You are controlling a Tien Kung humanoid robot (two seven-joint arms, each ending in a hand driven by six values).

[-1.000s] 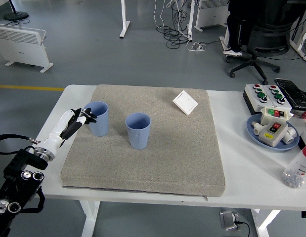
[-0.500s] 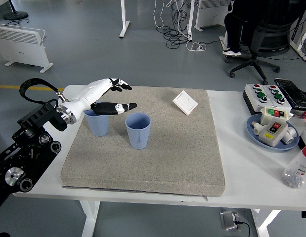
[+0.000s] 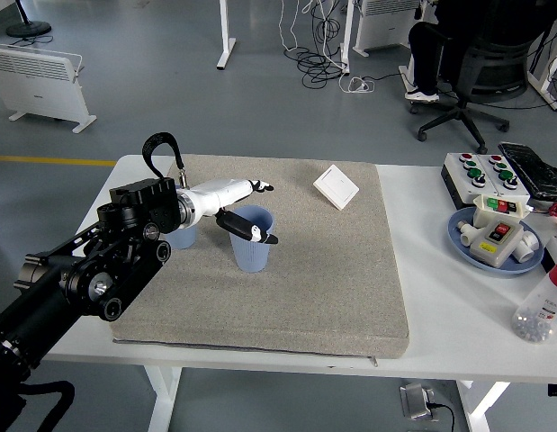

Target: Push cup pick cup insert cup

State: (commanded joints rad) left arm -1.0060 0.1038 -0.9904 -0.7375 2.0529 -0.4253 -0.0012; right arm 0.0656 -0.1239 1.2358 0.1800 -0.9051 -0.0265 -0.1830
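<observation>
A blue ribbed cup (image 3: pixel 252 238) stands upright on the grey mat (image 3: pixel 332 279), left of the mat's middle and somewhat toward the table's far edge. The left hand (image 3: pixel 235 203) is over it with its fingers spread and gripping nothing: the thumb (image 3: pixel 247 228) lies across the cup's mouth, its tip at the rim on the cup's right side, while the other fingers (image 3: pixel 256 186) reach past the cup's far side, and whether they touch it cannot be told. A second blue cup (image 3: pixel 182 238) stands just left of the first, toward the table's left edge, mostly hidden behind the black left arm (image 3: pixel 98 270) (only its lower part shows below the wrist). A white square switch plate (image 3: pixel 336 186) lies flat near the mat's far right corner, well apart from both cups. On the white table (image 3: pixel 431 315), at the right edge, sit a blue plate (image 3: pixel 462 243) carrying button boxes, a white control box (image 3: pixel 483 173) with red and green buttons nearer the far right corner, and a clear bottle (image 3: pixel 541 310) toward the near edge.
</observation>
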